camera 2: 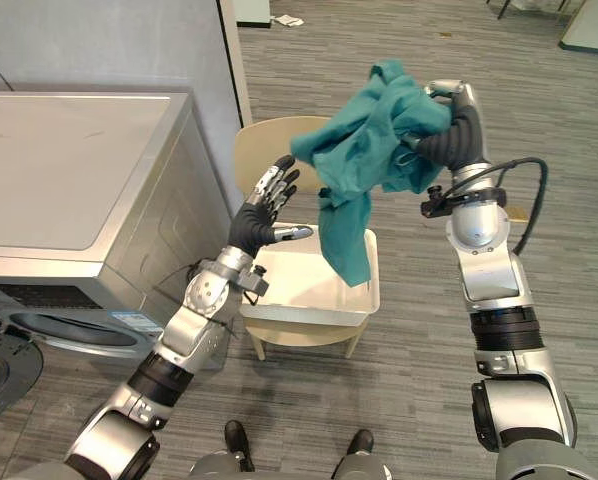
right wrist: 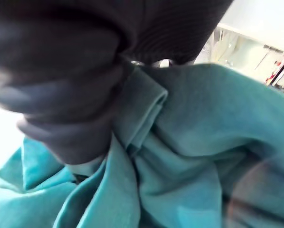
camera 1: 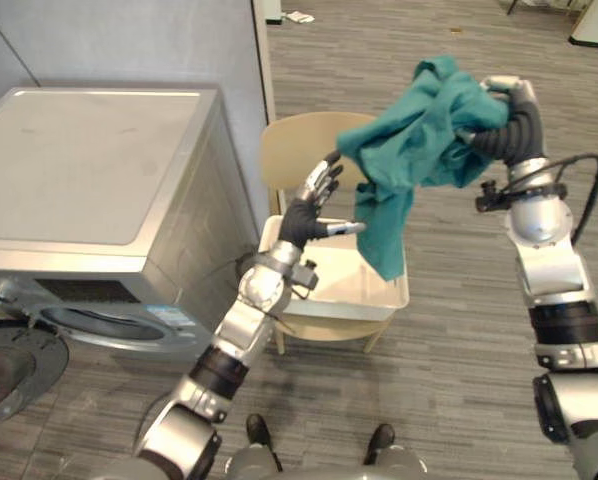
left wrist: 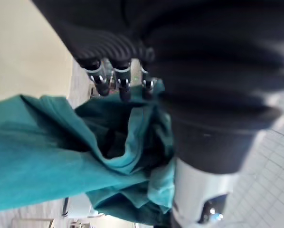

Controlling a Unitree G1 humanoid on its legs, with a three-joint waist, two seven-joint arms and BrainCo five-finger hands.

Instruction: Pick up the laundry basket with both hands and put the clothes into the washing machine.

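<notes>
1. Left eye view: the raised right hand (camera 1: 507, 100) grips a bunched teal cloth (camera 1: 419, 150), which hangs over the white basket (camera 1: 379, 298) on a chair (camera 1: 294, 150).
2. Right eye view: the left hand (camera 2: 259, 222) is spread wide and holds nothing, close beside the cloth. The washer (camera 2: 69, 170) stands to its left.
3. Left wrist view: straight fingers (left wrist: 121, 81) point at the cloth.
4. Right wrist view: the cloth bunches against the dark cover (right wrist: 61, 71).

An office-like test room set up as a laundry corner: grey plank floor (camera 1: 449, 340) across the right, a grey partition (camera 1: 129, 40) at upper left, a washer (camera 1: 89, 180) at left, a chair (camera 1: 291, 148) in the centre
</notes>
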